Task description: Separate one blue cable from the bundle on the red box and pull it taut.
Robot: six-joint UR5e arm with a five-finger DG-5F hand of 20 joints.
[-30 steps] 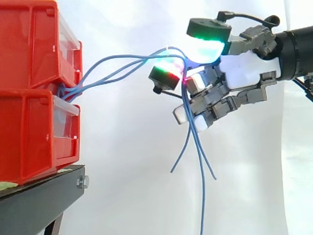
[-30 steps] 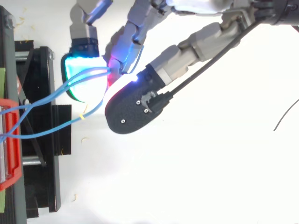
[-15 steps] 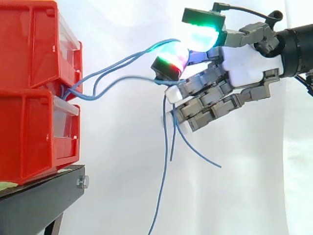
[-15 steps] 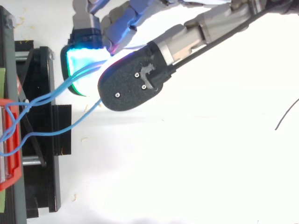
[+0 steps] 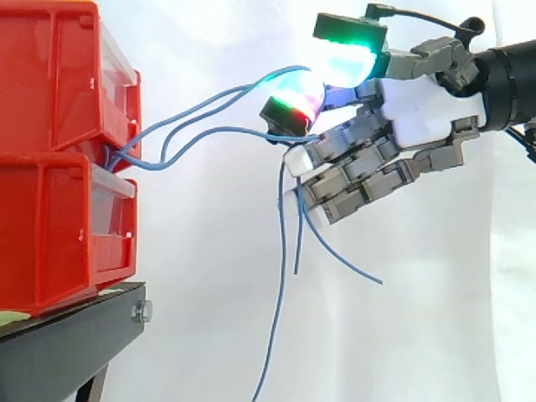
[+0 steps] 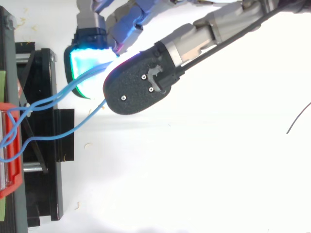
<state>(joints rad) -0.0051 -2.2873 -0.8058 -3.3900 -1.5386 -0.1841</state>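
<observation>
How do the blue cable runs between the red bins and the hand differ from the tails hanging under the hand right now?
The runs climb sideways from the red bins to the hand, bowed with slack; the tails drop downward. The runs are held at both ends; the tails end free. Both belong to the same thin blue cables, gripped by the hand.

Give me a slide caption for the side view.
Robot hand pinches blue cables that sag from stacked red bins.
</observation>
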